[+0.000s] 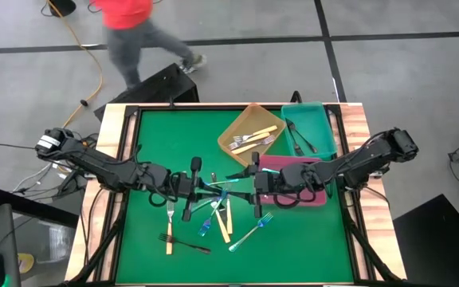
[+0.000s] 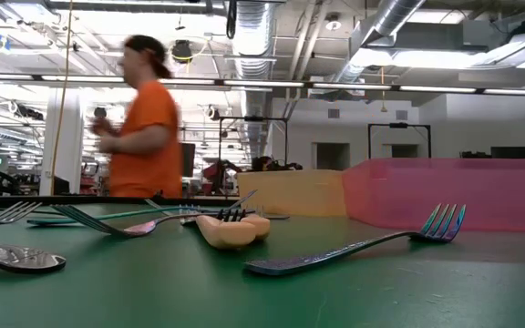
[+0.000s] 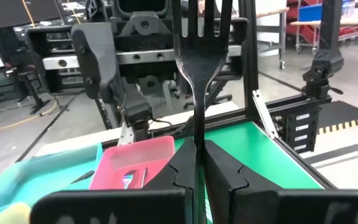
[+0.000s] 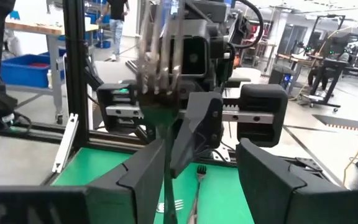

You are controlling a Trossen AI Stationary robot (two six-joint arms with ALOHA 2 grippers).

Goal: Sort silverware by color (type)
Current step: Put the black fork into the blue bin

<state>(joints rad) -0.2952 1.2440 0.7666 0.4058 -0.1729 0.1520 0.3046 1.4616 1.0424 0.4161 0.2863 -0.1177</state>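
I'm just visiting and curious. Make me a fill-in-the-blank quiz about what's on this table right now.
1. The left gripper is shut on an upright fork whose colour is ___.
2. The orange tray holds forks with silver tines and ___ handles.
3. The teal tray holds forks that are all ___.
4. Unsorted forks lie loose on the ___ table surface.

Missing words: black; cream; black; green.
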